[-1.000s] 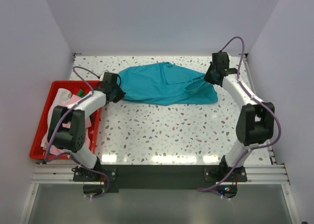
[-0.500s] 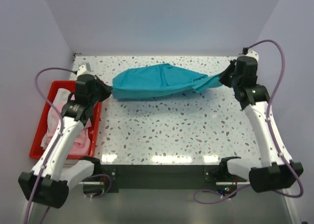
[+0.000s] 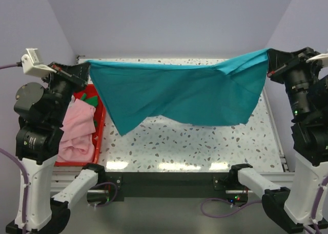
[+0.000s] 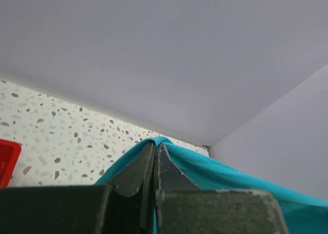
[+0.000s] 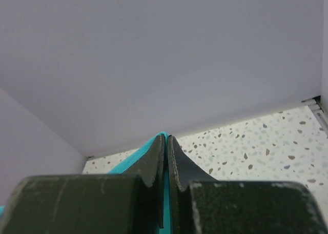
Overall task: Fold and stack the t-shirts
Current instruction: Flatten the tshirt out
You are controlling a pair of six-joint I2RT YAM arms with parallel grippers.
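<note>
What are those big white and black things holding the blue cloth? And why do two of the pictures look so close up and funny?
Those are two robot arms fixed at the near edge of a speckled table. The big picture comes from a camera above and behind them. The left hand and the right hand each pinch one end of a teal t-shirt, so it hangs spread out between them above the table. The two close-up pictures come from small cameras on the wrists. Each shows that hand's dark fingers shut on a bit of teal cloth. On the left sits a red bin holding a pink shirt and a dark green piece.
</note>
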